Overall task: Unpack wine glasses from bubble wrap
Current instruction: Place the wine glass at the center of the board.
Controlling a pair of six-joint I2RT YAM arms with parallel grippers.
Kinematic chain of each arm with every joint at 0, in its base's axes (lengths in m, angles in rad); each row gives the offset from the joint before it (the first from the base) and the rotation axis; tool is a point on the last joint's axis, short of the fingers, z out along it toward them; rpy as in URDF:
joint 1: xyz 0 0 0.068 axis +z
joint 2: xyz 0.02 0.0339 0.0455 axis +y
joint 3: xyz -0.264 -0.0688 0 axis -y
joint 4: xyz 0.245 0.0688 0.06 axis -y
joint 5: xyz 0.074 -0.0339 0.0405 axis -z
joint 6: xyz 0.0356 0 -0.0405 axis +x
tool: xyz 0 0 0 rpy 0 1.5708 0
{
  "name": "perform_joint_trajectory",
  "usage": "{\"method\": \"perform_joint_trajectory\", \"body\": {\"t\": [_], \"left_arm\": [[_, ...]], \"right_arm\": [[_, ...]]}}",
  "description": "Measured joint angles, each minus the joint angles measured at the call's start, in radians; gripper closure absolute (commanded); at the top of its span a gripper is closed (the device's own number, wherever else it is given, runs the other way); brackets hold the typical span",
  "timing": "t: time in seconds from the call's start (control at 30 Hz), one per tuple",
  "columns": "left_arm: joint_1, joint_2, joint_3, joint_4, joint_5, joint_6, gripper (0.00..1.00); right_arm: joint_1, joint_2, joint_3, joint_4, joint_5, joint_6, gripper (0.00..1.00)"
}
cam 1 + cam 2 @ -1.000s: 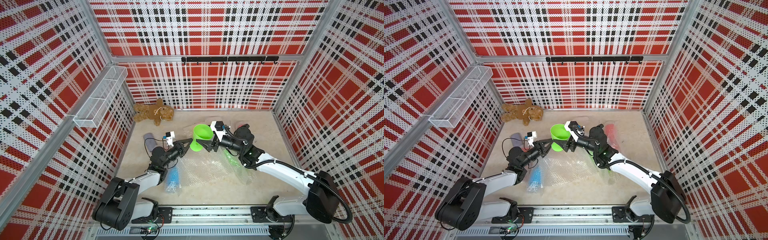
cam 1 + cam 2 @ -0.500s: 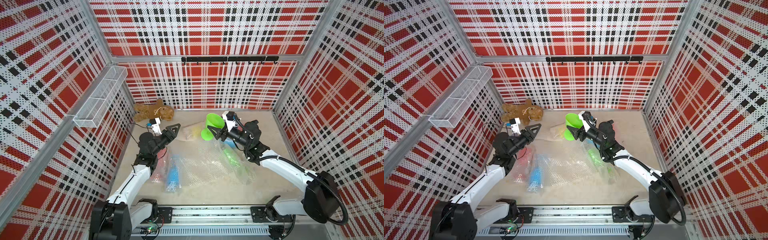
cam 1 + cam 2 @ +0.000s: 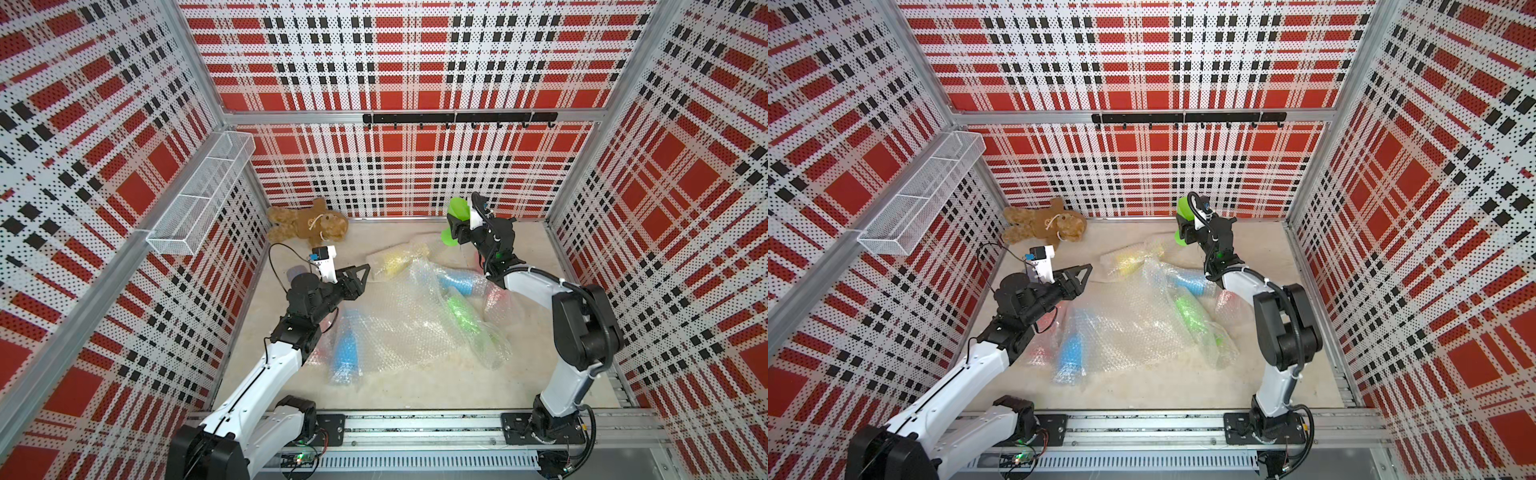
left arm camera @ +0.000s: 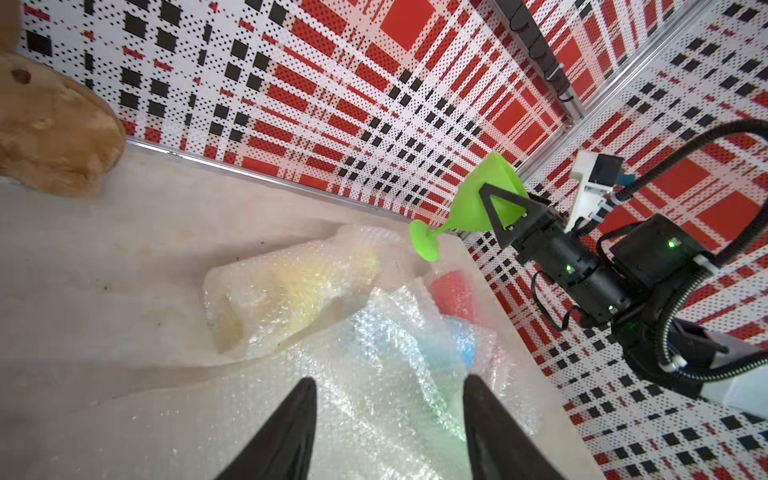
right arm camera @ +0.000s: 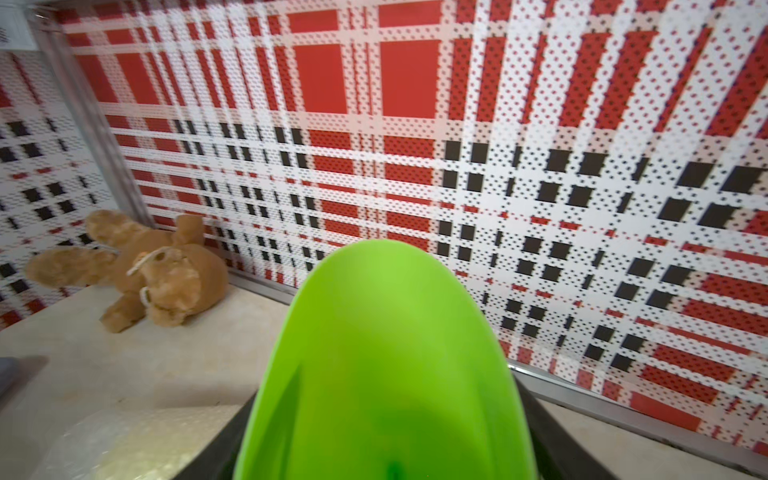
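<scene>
My right gripper [image 3: 457, 226] [image 3: 1185, 226] [image 5: 384, 436] is shut on the bowl of a bare green wine glass [image 3: 457, 210] [image 3: 1185, 208] [image 4: 478, 203] [image 5: 386, 353]. It holds the glass tilted in the air close to the back wall, foot pointing down. My left gripper [image 3: 361, 274] [image 3: 1086, 272] [image 4: 388, 380] hangs open and empty over the left edge of the bubble wrap [image 3: 399, 324] [image 3: 1125, 324] [image 4: 374, 395]. In that pile lie wrapped glasses: yellow [image 3: 392, 259], blue [image 3: 457, 282], green [image 3: 461, 311], another blue [image 3: 347, 349] and red [image 3: 496, 297].
A brown teddy bear [image 3: 307, 224] [image 5: 158, 274] lies in the back left corner. A white wire basket [image 3: 199, 199] hangs on the left wall and a black hook rail [image 3: 457, 118] on the back wall. A grey object [image 3: 295, 274] shows behind my left wrist.
My left gripper opened and drew back to the left, away from the green glass. My right arm carried the glass toward the back wall.
</scene>
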Motion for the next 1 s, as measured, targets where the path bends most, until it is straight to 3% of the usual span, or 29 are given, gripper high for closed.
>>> {"method": "perform_joint_trajectory", "body": {"t": [0.37,0.67,1.0], "left_arm": [[-0.017,-0.024,-0.008,0.005,-0.023,0.055,0.42],[-0.017,-0.024,-0.012,0.012,-0.023,0.064,0.44],[-0.018,-0.024,-0.012,0.013,-0.025,0.066,0.44]], "right_arm": [[-0.047,0.278,0.192,0.033,0.021,0.073,0.32],[-0.040,0.366,0.235,0.010,0.041,0.109,0.32],[-0.038,0.377,0.237,0.005,0.042,0.106,0.13]]}}
